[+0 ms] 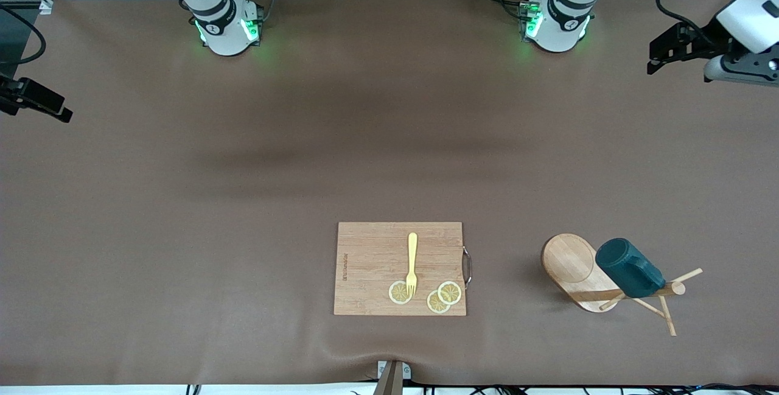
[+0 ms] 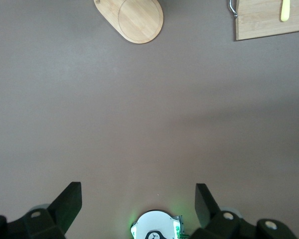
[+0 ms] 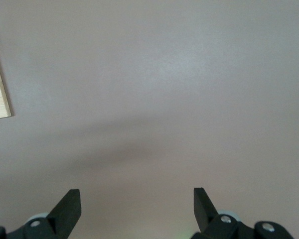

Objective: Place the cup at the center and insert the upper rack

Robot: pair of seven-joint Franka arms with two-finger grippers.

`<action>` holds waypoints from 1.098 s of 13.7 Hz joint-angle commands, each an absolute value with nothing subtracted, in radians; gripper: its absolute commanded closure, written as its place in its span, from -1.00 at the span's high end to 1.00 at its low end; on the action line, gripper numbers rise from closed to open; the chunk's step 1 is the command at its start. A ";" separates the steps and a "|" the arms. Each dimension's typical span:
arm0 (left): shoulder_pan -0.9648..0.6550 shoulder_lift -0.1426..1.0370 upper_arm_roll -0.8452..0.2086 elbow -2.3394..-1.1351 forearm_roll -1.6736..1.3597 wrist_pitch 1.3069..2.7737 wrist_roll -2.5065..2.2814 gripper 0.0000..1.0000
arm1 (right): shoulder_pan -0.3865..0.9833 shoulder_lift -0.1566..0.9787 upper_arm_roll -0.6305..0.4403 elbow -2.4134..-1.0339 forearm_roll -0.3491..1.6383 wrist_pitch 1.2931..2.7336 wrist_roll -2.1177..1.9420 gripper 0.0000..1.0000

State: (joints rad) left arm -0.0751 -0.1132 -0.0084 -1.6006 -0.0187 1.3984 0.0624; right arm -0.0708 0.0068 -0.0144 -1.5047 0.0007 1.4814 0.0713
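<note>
The upper rack, a light wooden mug tree with an oval base, stands near the front edge toward the left arm's end of the table. The dark teal cup rests against its post and slanted pegs. The left wrist view shows the rack's oval base. My left gripper hangs open high over that end of the table, far from the rack; its wrist view shows the left gripper with nothing between its fingers. My right gripper waits open over the right arm's end, and the right gripper is also empty.
A rectangular wooden cutting board lies near the front edge at the table's middle, with a yellow fork and three lemon slices on it. Brown cloth covers the table. The board's corner shows in the left wrist view.
</note>
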 commanded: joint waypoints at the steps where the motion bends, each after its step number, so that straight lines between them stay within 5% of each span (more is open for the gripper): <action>1: -0.074 -0.100 -0.014 -1.568 -0.012 1.387 0.037 1.00 | -0.091 0.012 -0.002 -1.486 0.006 1.468 0.066 1.00; 15: -0.066 -0.035 -0.052 -1.480 0.003 1.411 -0.066 1.00 | -0.091 0.012 -0.002 -1.486 0.006 1.468 0.066 1.00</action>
State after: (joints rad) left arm -0.0740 -0.0411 -0.0461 -1.5093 -0.0158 1.4202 -0.0606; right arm -0.0708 0.0068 -0.0144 -1.5046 0.0007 1.4812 0.0713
